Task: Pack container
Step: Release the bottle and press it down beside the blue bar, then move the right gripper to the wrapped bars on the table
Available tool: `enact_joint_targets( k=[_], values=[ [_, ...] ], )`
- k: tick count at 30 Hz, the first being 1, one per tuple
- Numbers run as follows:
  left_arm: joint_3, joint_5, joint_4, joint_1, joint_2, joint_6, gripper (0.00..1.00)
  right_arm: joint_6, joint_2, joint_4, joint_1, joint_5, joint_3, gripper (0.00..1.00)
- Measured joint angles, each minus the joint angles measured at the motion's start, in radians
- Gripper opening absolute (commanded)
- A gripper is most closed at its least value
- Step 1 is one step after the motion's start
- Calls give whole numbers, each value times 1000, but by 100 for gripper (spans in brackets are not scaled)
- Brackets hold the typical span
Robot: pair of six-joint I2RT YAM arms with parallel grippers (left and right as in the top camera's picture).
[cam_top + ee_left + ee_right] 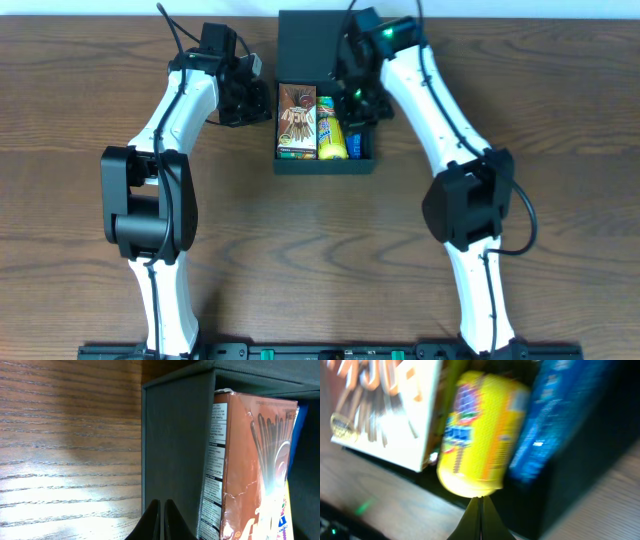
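Overhead, the dark teal-black, matte, square, shallow cardboard container [325, 168] is seen at the far middle of the brown wooden table [90, 120], with its flat hinged lid flap [308, 45] laid open away from the robot. Three items are packed in it side by side: a brown rectangular snack carton [297, 120] at the left, a yellow snack packet [331, 132] in the middle and a blue snack packet [358, 146] at the right. The left gripper [258, 102] is held just beside the container's left outer wall, and the left wrist view shows its jaws drawn together on nothing. The right gripper [360, 98] is poised over the tray's right side; in the blurred right wrist view its jaws are likewise pressed together and empty. The container is judged light and fairly stiff, though its thin walls and flap could be creased, and the matte board should not be slippery. For closing, the flap's free far edge is best pushed or pinched while a side wall is steadied.
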State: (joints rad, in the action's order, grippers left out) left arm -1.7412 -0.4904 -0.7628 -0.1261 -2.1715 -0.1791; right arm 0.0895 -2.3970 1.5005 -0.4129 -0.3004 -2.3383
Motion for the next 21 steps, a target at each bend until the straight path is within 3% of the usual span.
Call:
enact_joint_targets(
  k=[11,21],
  values=[
    [0,0,0,0,0,0,6,-32,0,-1,-34,-14,45,1],
    [0,0,0,0,0,0,6,-34,12,-105,-34,1,177,1]
  ],
)
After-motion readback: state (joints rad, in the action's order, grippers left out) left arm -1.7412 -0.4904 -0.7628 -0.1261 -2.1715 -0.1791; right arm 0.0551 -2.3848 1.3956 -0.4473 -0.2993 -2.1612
